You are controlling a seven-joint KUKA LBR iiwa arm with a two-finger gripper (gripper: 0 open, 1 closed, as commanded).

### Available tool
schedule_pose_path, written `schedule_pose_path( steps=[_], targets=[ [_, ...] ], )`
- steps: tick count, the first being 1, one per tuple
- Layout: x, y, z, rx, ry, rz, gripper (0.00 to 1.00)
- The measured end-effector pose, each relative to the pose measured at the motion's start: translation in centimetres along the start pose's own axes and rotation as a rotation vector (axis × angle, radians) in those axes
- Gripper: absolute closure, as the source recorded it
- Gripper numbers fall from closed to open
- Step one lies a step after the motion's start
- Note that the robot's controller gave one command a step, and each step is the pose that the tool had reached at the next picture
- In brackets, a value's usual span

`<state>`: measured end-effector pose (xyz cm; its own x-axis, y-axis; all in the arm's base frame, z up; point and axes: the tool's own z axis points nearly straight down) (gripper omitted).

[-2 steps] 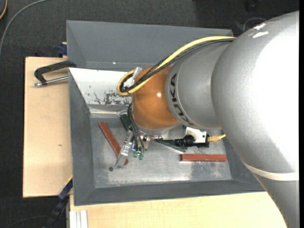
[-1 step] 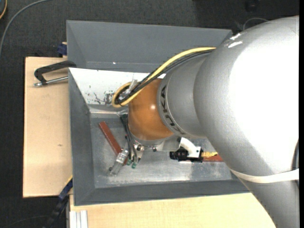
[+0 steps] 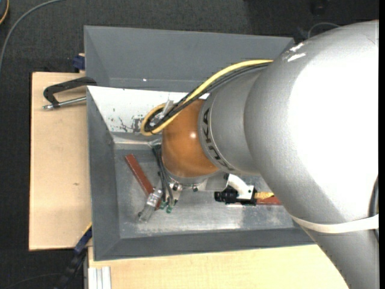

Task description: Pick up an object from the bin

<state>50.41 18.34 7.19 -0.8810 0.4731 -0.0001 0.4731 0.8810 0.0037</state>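
Observation:
My gripper reaches down from under the orange wrist cover to the bin floor in the front left part. A flat red-brown stick lies slanted on the floor just left of it and above, its lower end close to the gripper. To the right, a small black and white thing lies on the floor, with an orange and red piece beside it, partly hidden by the arm.
The big grey arm and its orange cover hide the middle and right of the bin. A yellow and black cable loops over the cover. The bin's sloping left wall stands near the gripper.

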Motion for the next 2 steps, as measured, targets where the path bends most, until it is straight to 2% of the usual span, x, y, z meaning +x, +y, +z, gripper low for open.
schedule_pose_path(
  steps=[1,2],
  targets=[
    [-0.1,-0.1,0.0,0.001,-0.001,0.002,1.00],
    [-0.2,0.2,-6.5,-0.005,-0.006,0.000,1.00]
  ],
)
